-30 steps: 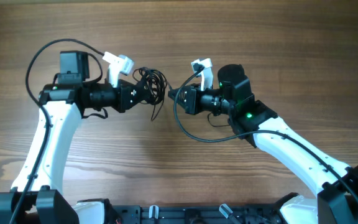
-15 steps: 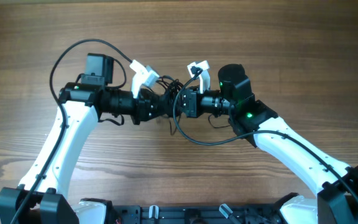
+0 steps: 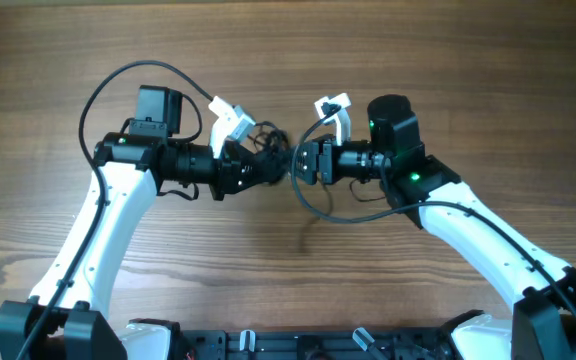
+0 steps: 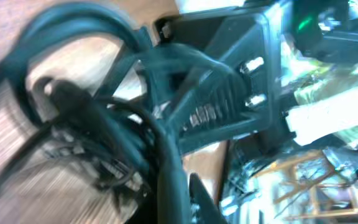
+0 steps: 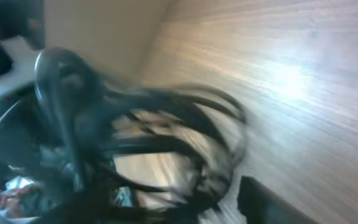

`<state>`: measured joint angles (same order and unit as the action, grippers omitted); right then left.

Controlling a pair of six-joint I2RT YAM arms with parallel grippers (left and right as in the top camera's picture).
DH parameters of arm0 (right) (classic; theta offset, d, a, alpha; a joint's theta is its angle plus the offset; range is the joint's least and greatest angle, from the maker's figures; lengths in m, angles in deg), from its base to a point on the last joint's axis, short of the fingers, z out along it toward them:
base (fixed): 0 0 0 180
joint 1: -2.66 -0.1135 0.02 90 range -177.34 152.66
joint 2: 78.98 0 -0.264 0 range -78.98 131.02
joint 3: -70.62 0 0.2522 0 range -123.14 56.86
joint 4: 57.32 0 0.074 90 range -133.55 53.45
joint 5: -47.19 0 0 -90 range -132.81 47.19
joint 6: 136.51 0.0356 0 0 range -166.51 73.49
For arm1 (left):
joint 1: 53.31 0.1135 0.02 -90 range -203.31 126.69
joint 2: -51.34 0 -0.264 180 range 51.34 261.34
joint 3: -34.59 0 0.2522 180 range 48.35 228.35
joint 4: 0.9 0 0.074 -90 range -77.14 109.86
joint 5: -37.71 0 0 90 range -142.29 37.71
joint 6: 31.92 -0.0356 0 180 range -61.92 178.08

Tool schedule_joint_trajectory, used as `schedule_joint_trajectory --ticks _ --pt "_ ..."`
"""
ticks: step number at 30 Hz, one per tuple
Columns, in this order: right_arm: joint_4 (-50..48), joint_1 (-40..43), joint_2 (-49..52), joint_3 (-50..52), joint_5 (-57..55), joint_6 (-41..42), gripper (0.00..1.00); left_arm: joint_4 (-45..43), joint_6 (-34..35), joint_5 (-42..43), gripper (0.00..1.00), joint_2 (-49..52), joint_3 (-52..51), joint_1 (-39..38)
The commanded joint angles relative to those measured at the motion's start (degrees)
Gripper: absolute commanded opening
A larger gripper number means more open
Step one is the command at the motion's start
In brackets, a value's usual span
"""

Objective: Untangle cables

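The cables (image 3: pixel 265 150) are a small knotted bundle of thin black wires, carried above the table's middle. My left gripper (image 3: pixel 273 168) is shut on the bundle, which shows blurred just left of its closed fingers in the left wrist view (image 4: pixel 98 143). My right gripper (image 3: pixel 300 162) faces it from the right with a small gap between the two, and its jaws stand apart. In the right wrist view the cables (image 5: pixel 166 130) hang blurred in front of the open fingers, one fingertip (image 5: pixel 269 200) showing at the lower right.
The right arm's own thick black cable (image 3: pixel 313 205) loops down below its gripper. The left arm's thick cable (image 3: pixel 118 85) arcs over its wrist. White camera mounts (image 3: pixel 230 115) stick up beside both grippers. Wooden tabletop (image 3: pixel 288 60) lies all around.
My left arm has carried the bundle to the right, up to the right gripper. The right gripper, shut before, has opened and drawn back a little to the right.
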<state>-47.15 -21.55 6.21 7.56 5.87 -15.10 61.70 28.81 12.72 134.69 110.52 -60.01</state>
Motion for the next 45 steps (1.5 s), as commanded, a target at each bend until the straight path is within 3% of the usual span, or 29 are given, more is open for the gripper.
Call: schedule_joint_trajectory --ticks 1,3,6,7,12,15,20,22,24,26,29,34,36,38,40,45 --pt "0.68 5.97 -0.13 -0.31 12.35 -5.44 0.82 -0.37 6.58 5.42 0.04 -1.07 0.39 5.95" --pt "2.21 7.76 -0.11 -0.31 19.89 -14.86 0.96 -0.39 9.55 5.46 0.04 -1.07 0.39 9.70" --pt "8.81 7.13 -0.11 -0.22 14.75 -26.86 0.98 -0.39 14.03 5.49 0.04 -1.05 0.39 13.27" --pt "11.82 6.03 -0.11 0.09 8.50 -29.05 0.98 -0.39 15.93 5.49 0.04 -1.05 0.39 14.21" --pt "13.05 -1.03 -0.11 0.31 4.42 -29.00 0.96 -0.39 18.08 5.46 0.04 -1.07 0.39 14.47" --pt "9.77 -7.67 -0.11 0.31 -4.55 -25.66 0.95 -0.37 18.25 5.46 0.04 -1.05 0.39 13.68" --pt "7.65 -16.70 -0.11 0.31 -22.36 -19.89 0.79 -0.44 23.65 4.35 0.04 -1.07 0.39 13.18" --pt "9.03 -19.34 -0.11 0.31 -27.74 -18.84 0.79 -0.63 27.91 0.94 0.04 -1.05 0.39 13.46" --pt "9.92 -21.11 0.17 0.31 -30.10 -20.26 0.86 -1.11 31.71 -1.97 0.04 -1.05 0.39 13.46" --pt "10.05 -22.75 1.16 0.31 -31.32 -25.18 0.89 -1.66 34.51 -3.54 0.04 -1.05 0.39 13.46" --pt "10.08 -24.94 4.79 0.31 -39.65 -28.15 0.88 -2.21 34.71 -3.63 0.04 -1.05 0.39 13.46" --pt "8.85 -25.11 8.02 0.28 -46.16 -24.33 0.64 -2.12 34.69 -8.50 0.04 -1.07 0.39 13.46" --pt "8.57 -25.11 7.93 0.28 -46.38 -23.82 0.46 -2.08 34.69 -12.35 0.04 -1.07 0.39 13.46" --pt "8.61 -25.11 7.54 0.20 -46.31 -23.50 0.18 -1.88 34.62 -16.22 0.04 -1.05 0.39 13.46" --pt "8.85 -25.05 6.21 0.15 -46.31 -20.87 0.04 -1.77 33.48 -17.86 0.04 -1.05 0.39 13.35" --pt "11.23 -22.38 -1.57 0.13 -42.16 -8.87 0.04 -0.98 24.22 -17.99 0.04 -1.05 0.37 11.56"
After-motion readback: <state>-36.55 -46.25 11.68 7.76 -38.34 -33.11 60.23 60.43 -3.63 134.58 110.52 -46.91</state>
